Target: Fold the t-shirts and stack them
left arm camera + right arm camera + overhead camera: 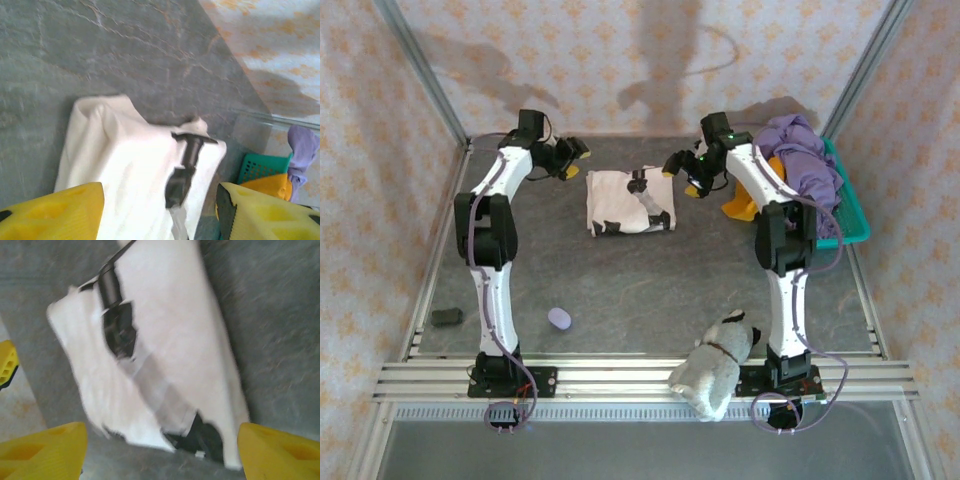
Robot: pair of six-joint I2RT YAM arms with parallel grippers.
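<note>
left fingers (50,215) and right fingers (280,455) stand spread, the folded cream-white t-shirt (628,202) lying between them, ungripped.

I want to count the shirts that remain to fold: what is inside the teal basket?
A purple t-shirt is heaped in the teal basket, and an orange t-shirt spills out at its left edge in the top view. The heap hides whatever lies below.

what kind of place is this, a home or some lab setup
Probably a robot lab test cell: white left arm and right arm bolted to a silver aluminium rail, floral-patterned panel walls boxing in the grey table, staged folded cream-white cloth t-shirt.
</note>
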